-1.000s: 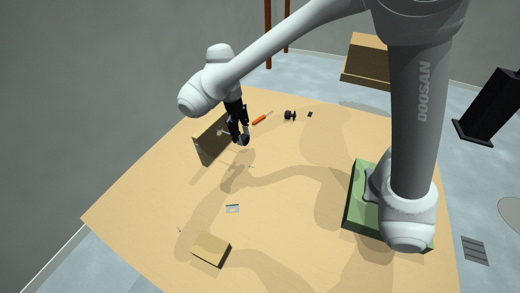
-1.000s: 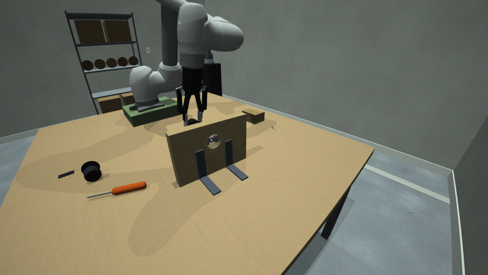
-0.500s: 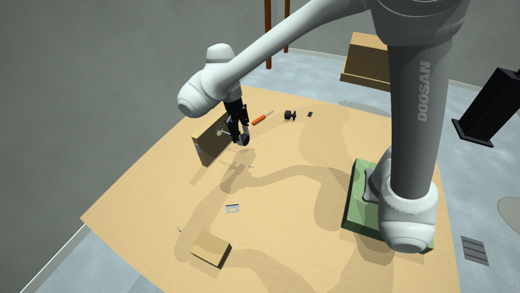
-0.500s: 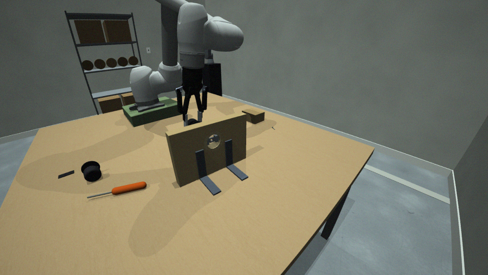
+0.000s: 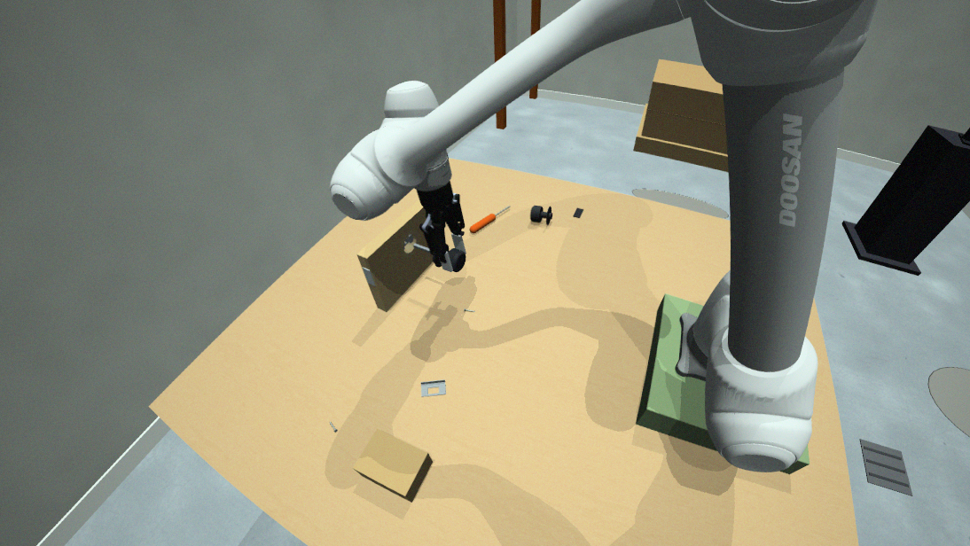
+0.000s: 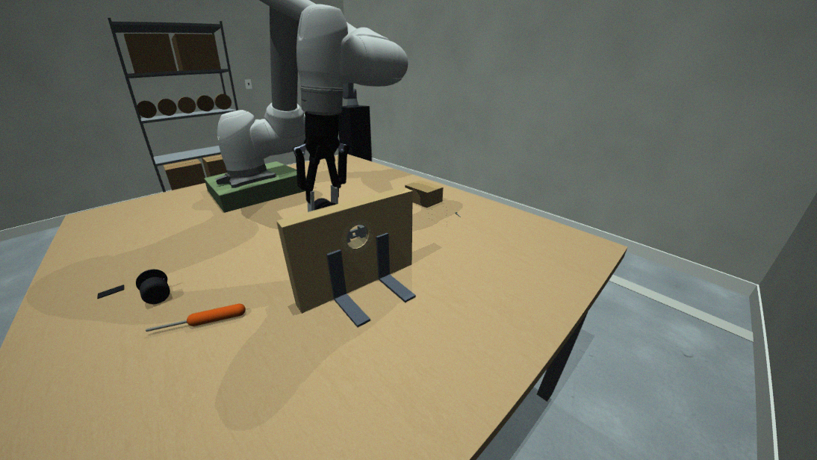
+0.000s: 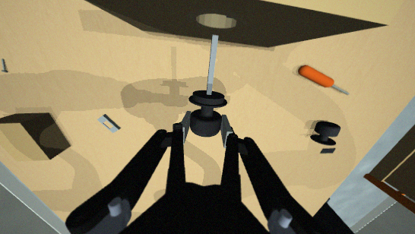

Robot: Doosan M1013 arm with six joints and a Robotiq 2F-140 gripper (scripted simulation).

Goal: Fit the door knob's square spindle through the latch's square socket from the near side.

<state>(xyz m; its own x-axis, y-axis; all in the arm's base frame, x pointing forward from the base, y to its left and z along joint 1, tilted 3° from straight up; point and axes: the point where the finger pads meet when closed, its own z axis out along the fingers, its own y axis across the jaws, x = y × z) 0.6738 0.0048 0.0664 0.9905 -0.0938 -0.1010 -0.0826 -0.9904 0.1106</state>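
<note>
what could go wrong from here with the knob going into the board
The gripper holds the door knob only by its round head, so the knob could twist if the spindle catches the socket edge. The spindle tip sits just short of the hole in the wooden board; a slight tilt may jam it or push the board back.
</note>
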